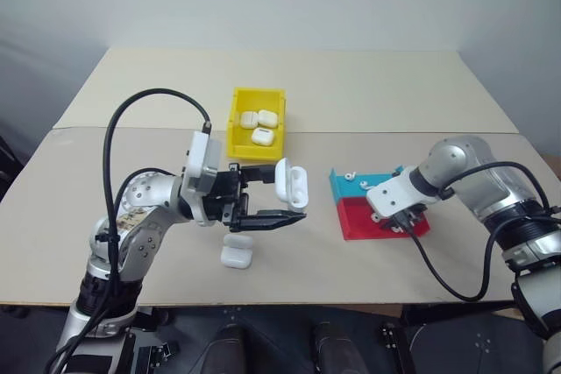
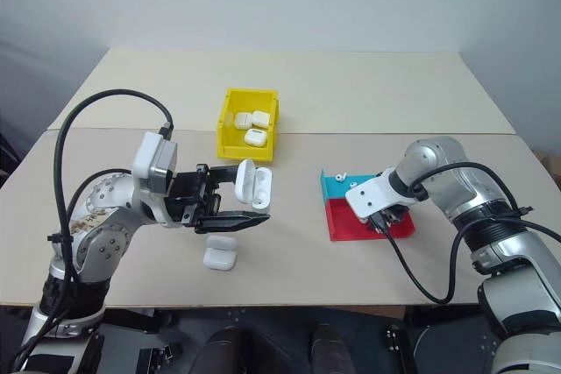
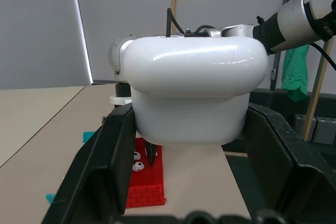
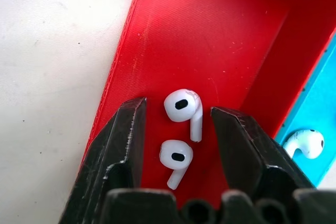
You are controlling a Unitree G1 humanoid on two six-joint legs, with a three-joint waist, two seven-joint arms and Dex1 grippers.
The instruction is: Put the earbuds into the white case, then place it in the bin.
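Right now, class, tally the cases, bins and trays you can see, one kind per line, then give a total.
Yellow bin: 1
Teal-and-red tray: 1
White cases: 5 (three in the bin, one open in the left claw, one lying on the table)
Total: 7

**Table and what rests on it**

The things are carried by a beige table point(image 1: 351, 94), made of two tops joined along a seam that runs side to side. A yellow bin point(image 1: 255, 120) is set near the middle, across the seam; three white cases lie inside it. An open white case point(image 1: 236, 251) lies alone on the near top, toward the front edge on the left. A tray point(image 1: 377, 208), teal at the far half and red at the near half, is placed to the right of centre. Small white earbuds point(image 4: 181, 106) are seen lying in the tray.
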